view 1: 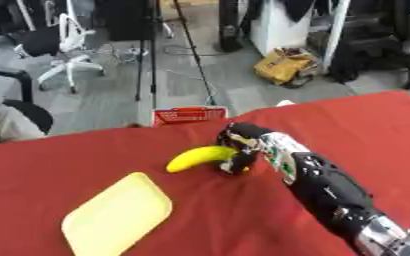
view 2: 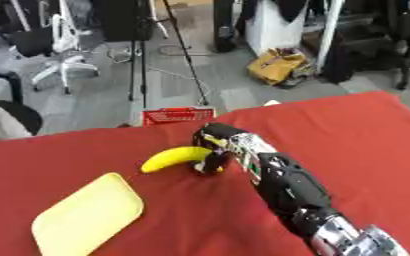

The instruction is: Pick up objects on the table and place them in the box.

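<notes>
Left eye view: right hand [view 1: 240, 146] curled around banana [view 1: 195, 158], tip pointing lower-left.

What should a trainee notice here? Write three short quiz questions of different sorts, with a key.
1. True or false: the right hand has its fingers curled round one end of the banana.
2. What lies nearest the table's near-left corner? A) yellow tray B) red basket C) banana
3. Fill in: the red basket sits beyond the table's ____ edge.

Key: 1 true; 2 A; 3 far.
</notes>
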Robot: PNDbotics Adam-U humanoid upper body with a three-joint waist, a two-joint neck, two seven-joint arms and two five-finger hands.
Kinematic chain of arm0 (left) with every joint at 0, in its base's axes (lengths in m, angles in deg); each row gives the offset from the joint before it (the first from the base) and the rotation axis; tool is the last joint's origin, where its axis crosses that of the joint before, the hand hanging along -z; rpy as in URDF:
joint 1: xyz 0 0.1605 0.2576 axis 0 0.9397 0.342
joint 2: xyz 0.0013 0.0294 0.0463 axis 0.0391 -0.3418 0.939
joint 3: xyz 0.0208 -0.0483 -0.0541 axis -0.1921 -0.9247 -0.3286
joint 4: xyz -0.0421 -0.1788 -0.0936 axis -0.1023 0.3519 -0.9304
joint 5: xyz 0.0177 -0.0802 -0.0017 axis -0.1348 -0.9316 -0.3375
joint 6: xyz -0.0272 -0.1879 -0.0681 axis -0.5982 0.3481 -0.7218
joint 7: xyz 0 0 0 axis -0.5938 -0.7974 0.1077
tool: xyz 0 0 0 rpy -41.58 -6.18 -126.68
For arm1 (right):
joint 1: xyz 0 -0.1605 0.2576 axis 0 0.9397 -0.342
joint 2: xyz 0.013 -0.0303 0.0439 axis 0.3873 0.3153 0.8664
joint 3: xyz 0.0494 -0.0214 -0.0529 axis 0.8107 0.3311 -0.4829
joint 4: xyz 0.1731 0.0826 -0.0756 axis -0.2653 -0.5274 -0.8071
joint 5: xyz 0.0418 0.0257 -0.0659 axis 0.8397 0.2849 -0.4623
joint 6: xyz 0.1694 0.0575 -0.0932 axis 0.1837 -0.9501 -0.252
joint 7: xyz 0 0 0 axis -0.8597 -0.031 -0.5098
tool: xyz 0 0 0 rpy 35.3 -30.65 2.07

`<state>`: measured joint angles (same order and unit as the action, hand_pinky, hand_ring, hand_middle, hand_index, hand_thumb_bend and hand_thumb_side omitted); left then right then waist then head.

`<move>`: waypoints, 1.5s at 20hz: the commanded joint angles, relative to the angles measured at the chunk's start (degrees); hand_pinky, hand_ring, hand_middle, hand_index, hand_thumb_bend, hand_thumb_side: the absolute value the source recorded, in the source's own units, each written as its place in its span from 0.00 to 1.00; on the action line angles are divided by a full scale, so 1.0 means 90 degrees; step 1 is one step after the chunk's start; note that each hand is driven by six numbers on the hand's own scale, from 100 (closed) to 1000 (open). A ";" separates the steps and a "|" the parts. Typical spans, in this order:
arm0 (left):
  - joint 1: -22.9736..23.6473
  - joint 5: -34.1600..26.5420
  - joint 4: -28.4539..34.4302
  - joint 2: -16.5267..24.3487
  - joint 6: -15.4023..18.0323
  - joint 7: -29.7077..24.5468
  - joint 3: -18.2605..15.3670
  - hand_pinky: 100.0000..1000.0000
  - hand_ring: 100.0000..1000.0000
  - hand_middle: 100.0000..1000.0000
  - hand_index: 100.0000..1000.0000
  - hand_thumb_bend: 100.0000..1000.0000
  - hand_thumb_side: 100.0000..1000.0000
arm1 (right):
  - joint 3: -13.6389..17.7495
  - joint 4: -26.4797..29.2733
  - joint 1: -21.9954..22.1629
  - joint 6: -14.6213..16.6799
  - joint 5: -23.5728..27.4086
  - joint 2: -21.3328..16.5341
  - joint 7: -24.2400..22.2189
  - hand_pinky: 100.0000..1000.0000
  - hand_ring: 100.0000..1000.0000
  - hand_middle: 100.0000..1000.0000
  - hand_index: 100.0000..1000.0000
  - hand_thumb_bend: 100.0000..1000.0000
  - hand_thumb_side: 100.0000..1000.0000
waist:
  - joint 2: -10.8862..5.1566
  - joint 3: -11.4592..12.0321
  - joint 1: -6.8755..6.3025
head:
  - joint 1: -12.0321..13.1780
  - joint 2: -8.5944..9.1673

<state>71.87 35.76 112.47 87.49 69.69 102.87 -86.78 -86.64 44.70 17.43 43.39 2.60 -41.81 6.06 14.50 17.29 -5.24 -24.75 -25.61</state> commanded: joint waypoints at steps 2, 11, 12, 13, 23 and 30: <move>-0.0062 0.0030 0.0070 0.0051 0.0019 -0.0021 -0.0001 0.61 0.72 0.78 0.84 1.00 0.47 | -0.0141 0.0767 -0.0057 -0.0010 0.0538 -0.0168 -0.0157 0.25 0.20 0.37 0.53 0.29 0.25 | -0.0140 -0.0033 -0.0013 | -0.0003 0.0050; -0.0064 0.0070 0.0085 0.0038 0.0021 -0.0048 0.0009 0.61 0.72 0.79 0.83 1.00 0.47 | -0.0481 0.1731 -0.0008 -0.0261 0.1058 -0.0119 -0.0587 0.26 0.20 0.36 0.53 0.30 0.27 | -0.0219 -0.0060 0.0023 | -0.0021 0.0071; -0.0063 0.0070 0.0087 0.0037 0.0022 -0.0046 0.0008 0.61 0.72 0.79 0.83 1.00 0.47 | -0.0505 0.1750 -0.0005 -0.0285 0.1074 -0.0092 -0.0618 0.26 0.20 0.36 0.53 0.30 0.27 | -0.0221 -0.0055 0.0026 | -0.0024 0.0074; -0.0062 0.0071 0.0087 0.0036 0.0022 -0.0045 0.0008 0.61 0.72 0.79 0.83 1.00 0.47 | -0.0523 0.1762 -0.0004 -0.0306 0.1091 -0.0072 -0.0643 0.25 0.20 0.36 0.53 0.31 0.26 | -0.0223 -0.0051 0.0029 | -0.0026 0.0076; -0.0072 0.0061 0.0096 0.0006 0.0028 -0.0057 0.0029 0.61 0.72 0.79 0.83 1.00 0.47 | -0.0766 0.1738 -0.0164 -0.0517 0.1197 0.0388 -0.0827 0.25 0.20 0.36 0.52 0.32 0.26 | -0.0235 0.0028 0.0056 | -0.0090 0.0075; -0.0082 0.0056 0.0103 -0.0016 0.0038 -0.0068 0.0040 0.61 0.72 0.79 0.83 1.00 0.47 | -0.0978 0.1789 -0.0256 -0.0601 0.1023 0.0670 -0.0925 0.25 0.20 0.36 0.52 0.33 0.27 | -0.0241 0.0079 0.0095 | -0.0099 0.0093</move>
<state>71.87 36.25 112.50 86.99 69.93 102.40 -86.44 -95.31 59.37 16.61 37.98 12.28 -35.71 -2.12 14.43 17.84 -5.21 -25.51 -25.58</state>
